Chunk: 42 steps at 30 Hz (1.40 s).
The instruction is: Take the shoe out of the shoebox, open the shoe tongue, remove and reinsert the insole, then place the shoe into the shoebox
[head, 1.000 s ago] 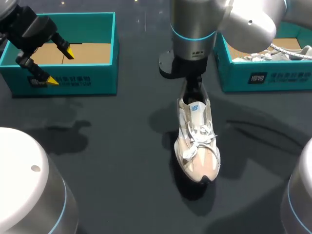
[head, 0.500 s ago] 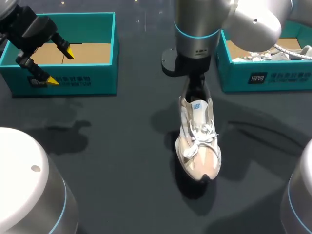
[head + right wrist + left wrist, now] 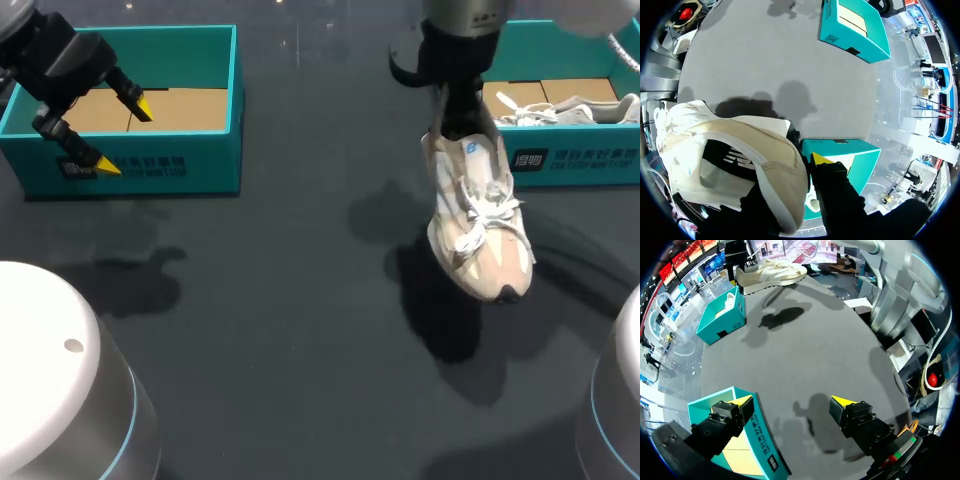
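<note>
Firmly, the right gripper (image 3: 458,112) clamps the heel collar of the shoe (image 3: 478,215), with one yellow-tipped finger outside it and the other hidden inside. The shoe hangs sole-down, clear of the table (image 3: 280,300), just in front of the right shoebox (image 3: 570,160), which holds a second shoe (image 3: 560,108). Well apart, the left gripper (image 3: 122,136) hovers above the front wall of the left shoebox (image 3: 180,165), fingers spread wide and holding nothing.

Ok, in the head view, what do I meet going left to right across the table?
Left teal shoebox → shoe, held up off the table at its heel by the right claw → right teal shoebox, with a second shoe lying inside it.
</note>
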Available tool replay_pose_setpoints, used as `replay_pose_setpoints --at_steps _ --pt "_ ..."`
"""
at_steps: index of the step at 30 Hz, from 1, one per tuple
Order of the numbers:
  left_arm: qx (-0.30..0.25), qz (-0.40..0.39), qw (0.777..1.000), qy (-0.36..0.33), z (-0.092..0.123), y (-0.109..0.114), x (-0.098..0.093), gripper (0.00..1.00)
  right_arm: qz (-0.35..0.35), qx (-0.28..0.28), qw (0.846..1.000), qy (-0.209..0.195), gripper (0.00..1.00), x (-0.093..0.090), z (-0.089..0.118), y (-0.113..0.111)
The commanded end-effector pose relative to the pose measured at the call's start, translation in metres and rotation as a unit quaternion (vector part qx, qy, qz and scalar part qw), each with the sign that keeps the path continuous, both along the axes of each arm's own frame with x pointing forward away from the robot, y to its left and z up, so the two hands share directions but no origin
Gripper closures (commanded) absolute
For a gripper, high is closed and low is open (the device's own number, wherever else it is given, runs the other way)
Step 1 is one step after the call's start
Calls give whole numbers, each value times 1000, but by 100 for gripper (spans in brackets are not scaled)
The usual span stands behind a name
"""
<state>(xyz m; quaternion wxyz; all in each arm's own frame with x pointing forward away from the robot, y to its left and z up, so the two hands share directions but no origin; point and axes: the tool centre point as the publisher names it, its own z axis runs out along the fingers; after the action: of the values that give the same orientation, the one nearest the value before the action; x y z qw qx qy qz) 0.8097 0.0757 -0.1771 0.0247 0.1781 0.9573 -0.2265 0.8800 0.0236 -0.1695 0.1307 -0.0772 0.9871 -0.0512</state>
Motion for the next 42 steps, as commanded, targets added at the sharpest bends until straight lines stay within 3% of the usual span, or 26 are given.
replay_pose_setpoints --at_steps 1,17,25,34,42 --pt "2 -1 1000 0 0 0 1 0 5 14 1000 1 100 -1 4 -16" --pt "2 -1 1000 0 0 0 1 0 5 14 1000 1 100 -1 4 -16" --pt "2 -1 1000 0 0 0 1 0 -6 6 1000 9 100 52 34 -78" --pt "2 -1 1000 0 0 0 1 0 -23 -1 1000 0 100 111 65 -132" --pt "2 -1 1000 0 0 0 1 0 -30 2 1000 -3 100 115 68 -135"
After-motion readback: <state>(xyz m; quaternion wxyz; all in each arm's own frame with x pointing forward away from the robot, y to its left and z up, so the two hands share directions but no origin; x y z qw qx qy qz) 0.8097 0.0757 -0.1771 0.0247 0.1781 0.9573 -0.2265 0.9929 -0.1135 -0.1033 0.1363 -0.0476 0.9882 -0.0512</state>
